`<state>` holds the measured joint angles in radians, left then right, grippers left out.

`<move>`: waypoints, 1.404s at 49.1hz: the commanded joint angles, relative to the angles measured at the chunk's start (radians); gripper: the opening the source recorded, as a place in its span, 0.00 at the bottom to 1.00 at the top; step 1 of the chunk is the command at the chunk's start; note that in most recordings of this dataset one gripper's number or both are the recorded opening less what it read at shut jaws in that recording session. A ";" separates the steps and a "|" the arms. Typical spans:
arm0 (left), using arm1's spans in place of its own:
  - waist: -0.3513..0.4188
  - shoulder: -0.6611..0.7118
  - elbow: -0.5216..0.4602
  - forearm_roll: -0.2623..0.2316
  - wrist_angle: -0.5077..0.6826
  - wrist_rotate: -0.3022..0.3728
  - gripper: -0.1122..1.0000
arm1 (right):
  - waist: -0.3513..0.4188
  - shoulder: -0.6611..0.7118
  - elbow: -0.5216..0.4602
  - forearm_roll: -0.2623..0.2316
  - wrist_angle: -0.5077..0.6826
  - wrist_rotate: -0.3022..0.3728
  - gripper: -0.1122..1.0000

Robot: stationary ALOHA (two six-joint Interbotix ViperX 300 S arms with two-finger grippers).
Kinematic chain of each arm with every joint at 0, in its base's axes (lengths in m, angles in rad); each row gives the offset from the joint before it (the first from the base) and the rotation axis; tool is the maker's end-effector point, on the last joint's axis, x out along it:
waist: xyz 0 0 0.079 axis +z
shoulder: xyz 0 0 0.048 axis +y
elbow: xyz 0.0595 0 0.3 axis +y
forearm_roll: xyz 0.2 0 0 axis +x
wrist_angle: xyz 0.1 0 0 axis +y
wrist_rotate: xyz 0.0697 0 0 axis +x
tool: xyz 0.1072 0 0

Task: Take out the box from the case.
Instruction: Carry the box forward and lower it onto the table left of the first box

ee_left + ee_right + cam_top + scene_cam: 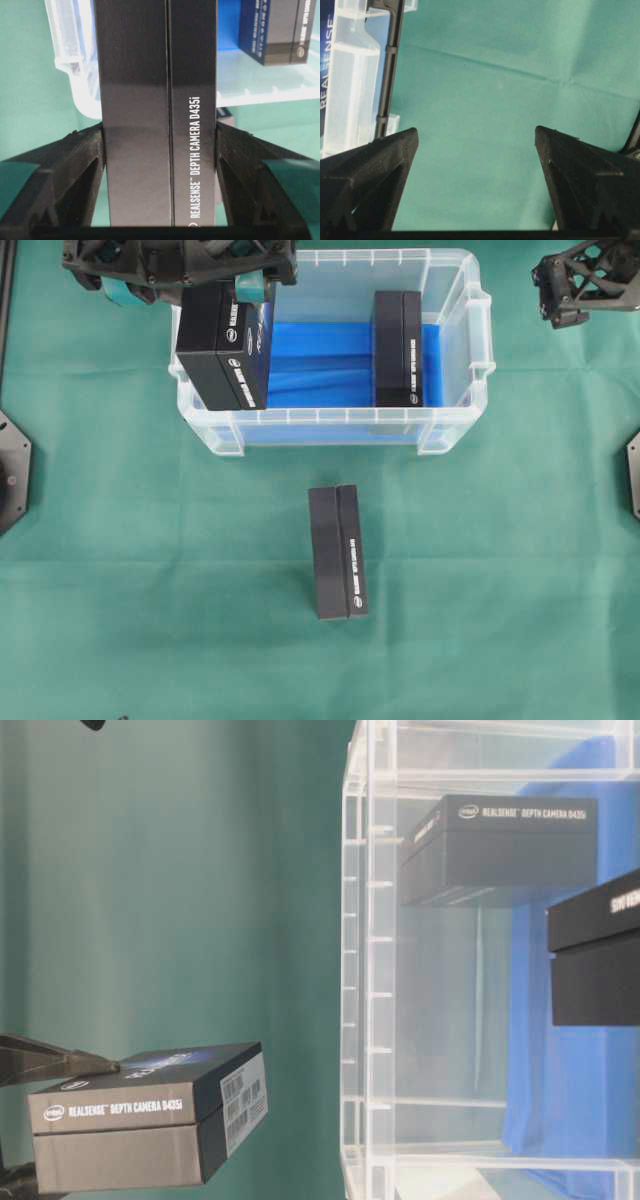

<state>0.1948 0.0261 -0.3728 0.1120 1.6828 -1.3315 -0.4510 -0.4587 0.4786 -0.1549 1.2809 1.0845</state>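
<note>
The case [455, 360] sits at the far middle of the green cloth-covered table [150, 590], a blue cloth [320, 360] on its floor, and the largest worry is the tub itself: the box held by the left arm hangs over its left rim, and if that box drags on the wall on its way out, the light plastic tub could slide or tip, judging by how close the two look from overhead. The held box [155, 125] is next: it is gripped across its broad faces with much of its length beyond the fingers, so a quick swing could let it pivot or slip and drop onto the rim or back inside. A second box [398, 348] stands inside the case toward its right end and could be knocked by a careless pass; a third box [338, 552] lies on the table nearer the camera, well apart from the case. The left gripper [160, 150] is pinching the held box, a finger pressed against each side. The right gripper [475, 150] hangs spread wide over bare cloth right of the case, touching nothing.
</note>
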 commanded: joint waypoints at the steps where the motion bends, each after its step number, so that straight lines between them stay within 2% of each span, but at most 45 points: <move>1: -0.005 -0.017 -0.023 0.006 -0.003 -0.003 0.65 | 0.002 -0.012 -0.011 0.002 -0.003 -0.002 0.92; 9: -0.026 -0.023 -0.012 0.008 0.000 -0.011 0.65 | 0.002 -0.012 -0.011 0.002 -0.003 -0.002 0.92; 17: -0.080 -0.032 0.009 0.008 0.000 -0.032 0.65 | 0.002 -0.012 -0.012 0.002 -0.005 -0.005 0.92; 32: -0.235 -0.037 0.034 0.023 0.002 -0.196 0.65 | 0.002 -0.012 -0.011 0.000 -0.005 -0.008 0.92; 48: -0.416 -0.034 0.043 0.023 0.018 -0.413 0.65 | 0.002 -0.012 -0.011 -0.003 -0.005 -0.023 0.92; 54: -0.460 -0.032 0.043 0.023 0.034 -0.480 0.65 | 0.002 -0.012 -0.012 -0.003 -0.006 -0.031 0.92; 69: -0.472 -0.031 0.044 0.025 0.044 -0.497 0.65 | 0.002 -0.012 -0.011 -0.003 -0.005 -0.031 0.92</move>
<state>-0.2746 0.0261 -0.3160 0.1319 1.7257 -1.8270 -0.4510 -0.4587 0.4786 -0.1549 1.2809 1.0554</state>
